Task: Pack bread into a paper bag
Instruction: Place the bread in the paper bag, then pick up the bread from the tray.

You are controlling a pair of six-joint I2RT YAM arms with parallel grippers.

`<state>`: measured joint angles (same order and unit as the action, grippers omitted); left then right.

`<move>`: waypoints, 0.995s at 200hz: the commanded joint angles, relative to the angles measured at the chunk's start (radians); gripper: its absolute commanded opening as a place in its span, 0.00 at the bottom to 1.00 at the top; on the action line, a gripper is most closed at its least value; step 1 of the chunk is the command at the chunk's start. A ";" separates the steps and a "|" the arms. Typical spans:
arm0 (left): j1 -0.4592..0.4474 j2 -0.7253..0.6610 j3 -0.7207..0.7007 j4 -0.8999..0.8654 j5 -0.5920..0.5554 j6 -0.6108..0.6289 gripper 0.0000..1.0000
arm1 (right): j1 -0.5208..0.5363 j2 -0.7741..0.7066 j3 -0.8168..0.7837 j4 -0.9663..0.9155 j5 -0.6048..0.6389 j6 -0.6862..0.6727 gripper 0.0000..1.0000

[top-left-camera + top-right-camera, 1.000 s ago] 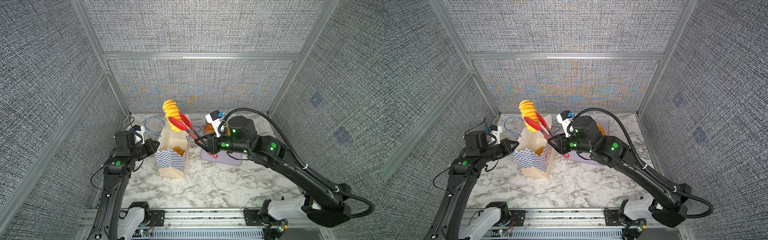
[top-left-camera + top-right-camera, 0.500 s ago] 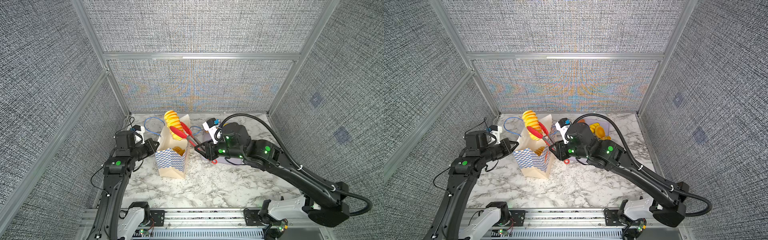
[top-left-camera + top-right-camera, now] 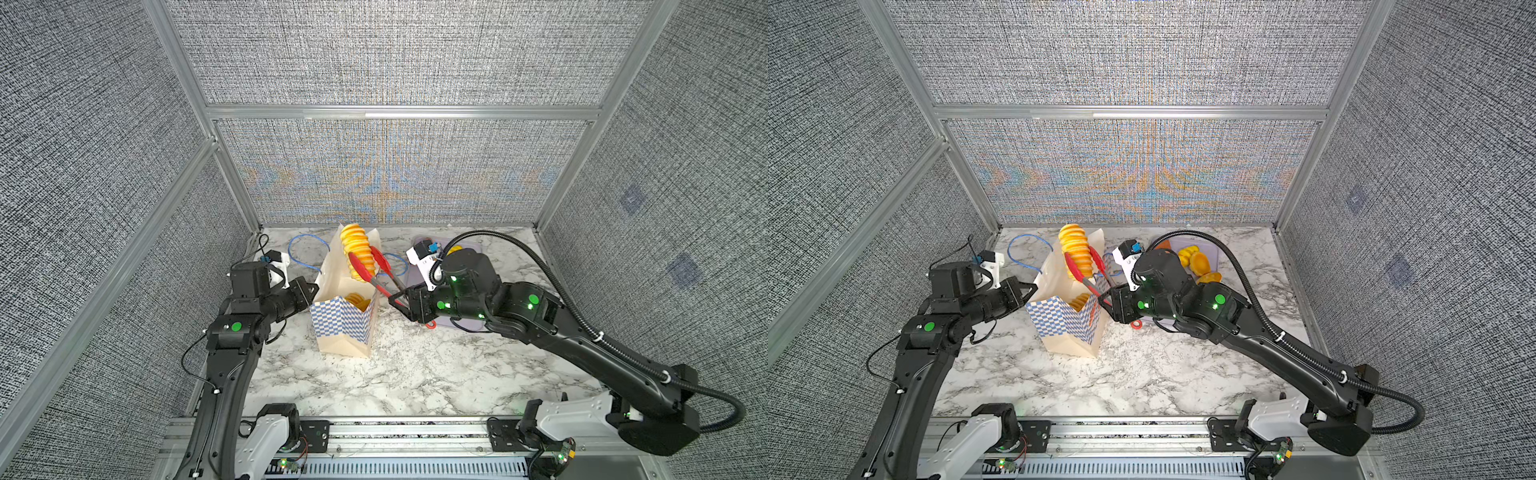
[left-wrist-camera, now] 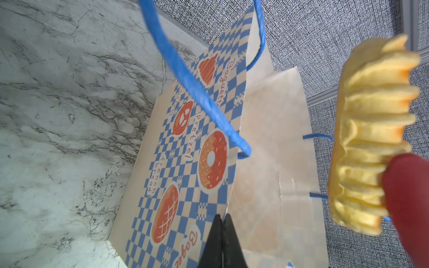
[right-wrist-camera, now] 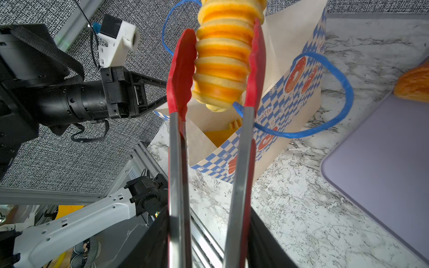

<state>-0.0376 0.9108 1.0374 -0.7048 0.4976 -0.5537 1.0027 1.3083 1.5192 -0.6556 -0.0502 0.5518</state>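
Ridged loaf [image 3: 356, 249], light, glossy, probably slippery, hangs above the mouth of the bag [image 3: 340, 328]. Your right hand [image 3: 400, 302] squeezes tongs [image 3: 376, 272] across its lower half. Your left hand [image 4: 221, 224] pinches the bag's rim.

A paper bag [image 3: 343, 328] stands upright on the table [image 3: 415, 374], left of centre. The left gripper [image 3: 311, 291] pinches its left rim. A loaf [image 3: 357, 253] hangs just above the bag's open mouth, clamped between tongs [image 3: 376, 274] that reach in from the right, their handles in the right gripper [image 3: 401, 302]. More bread [image 3: 357, 300] lies inside the bag. Behind and right of the bag, a tray [image 3: 1216, 248] carries several rolls [image 3: 1198, 262].
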 commanded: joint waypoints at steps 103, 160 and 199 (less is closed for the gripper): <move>-0.001 -0.001 -0.005 0.013 0.003 0.001 0.05 | 0.003 -0.006 0.036 0.050 0.012 -0.027 0.56; -0.001 -0.003 -0.004 0.011 0.001 0.003 0.06 | -0.007 -0.021 0.085 0.031 0.080 -0.078 0.55; -0.001 0.000 0.000 0.012 0.001 0.003 0.06 | -0.045 -0.062 0.089 -0.016 0.175 -0.099 0.53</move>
<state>-0.0376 0.9100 1.0355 -0.7044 0.4973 -0.5537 0.9775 1.2701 1.6054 -0.6537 0.0441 0.4805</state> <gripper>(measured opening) 0.057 0.542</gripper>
